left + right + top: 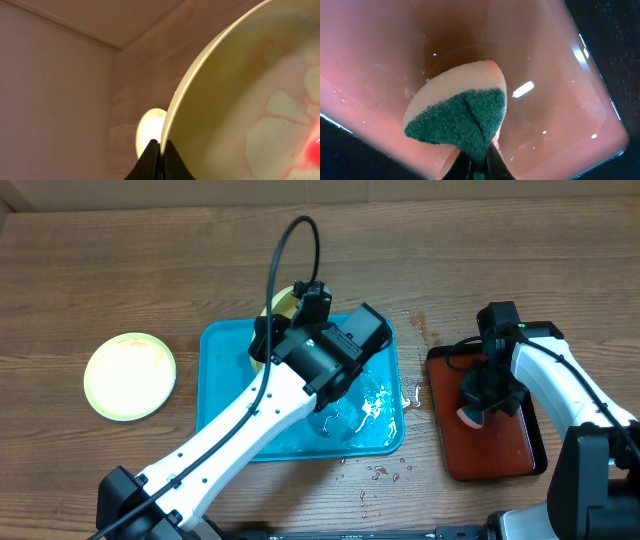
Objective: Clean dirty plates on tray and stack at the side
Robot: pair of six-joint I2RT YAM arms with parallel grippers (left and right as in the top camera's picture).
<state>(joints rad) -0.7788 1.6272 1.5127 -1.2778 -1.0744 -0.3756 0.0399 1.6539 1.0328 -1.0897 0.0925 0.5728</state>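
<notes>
Entry 1: round plastic plate with lime-green rim and pale centre (240,100). Red sauce smears are seen on its face. It is held tilted at the far edge of the large turquoise rectangular plastic tray (225,350), its rim pinched narrowly in the left end effector (160,148). Judged uncleaned.

Entry 2: second lime-green-rimmed plate (130,376). It is laid flat on the brown wooden worktop (100,270), left of the tray and well apart. No smears are discerned, so it is judged finished.

Entry 3: green-faced pale foam sponge (460,115). It is clamped in the right end effector (477,160) over the dark red-brown tray with black rim (500,450), right of the turquoise tray.

No third plate is seen.
</notes>
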